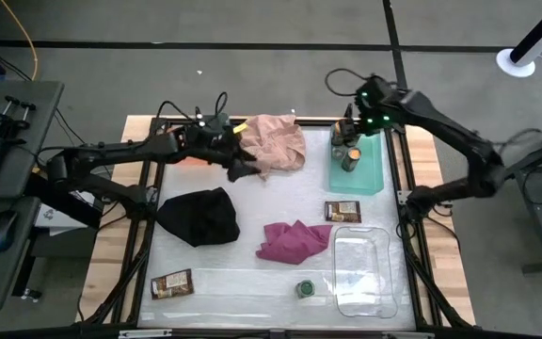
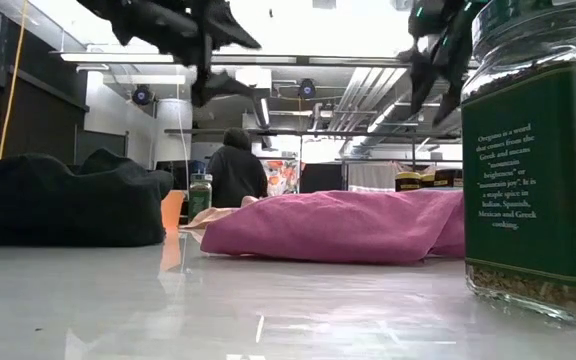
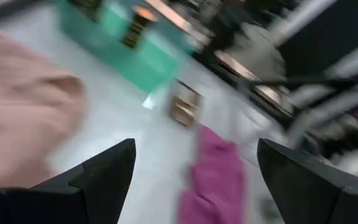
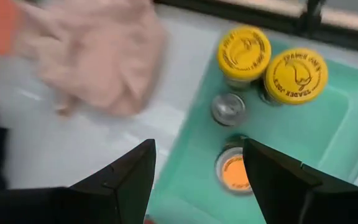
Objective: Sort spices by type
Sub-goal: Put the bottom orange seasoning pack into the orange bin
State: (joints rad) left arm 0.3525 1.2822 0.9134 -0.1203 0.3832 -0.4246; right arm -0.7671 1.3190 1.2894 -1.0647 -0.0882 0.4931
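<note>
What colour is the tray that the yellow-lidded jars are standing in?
Teal. The tray shows best in the right wrist view, with two yellow-lidded jars in it.

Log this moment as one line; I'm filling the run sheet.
left claw: open, by pink cloth | right claw: open, over teal tray

White table, three cloths, teal tray, clear tray, brown packets, green-lidded jar

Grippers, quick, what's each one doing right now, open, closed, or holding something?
Left gripper: open, empty, beside the pink cloth.
Right gripper: open, empty, above the teal tray.
</note>
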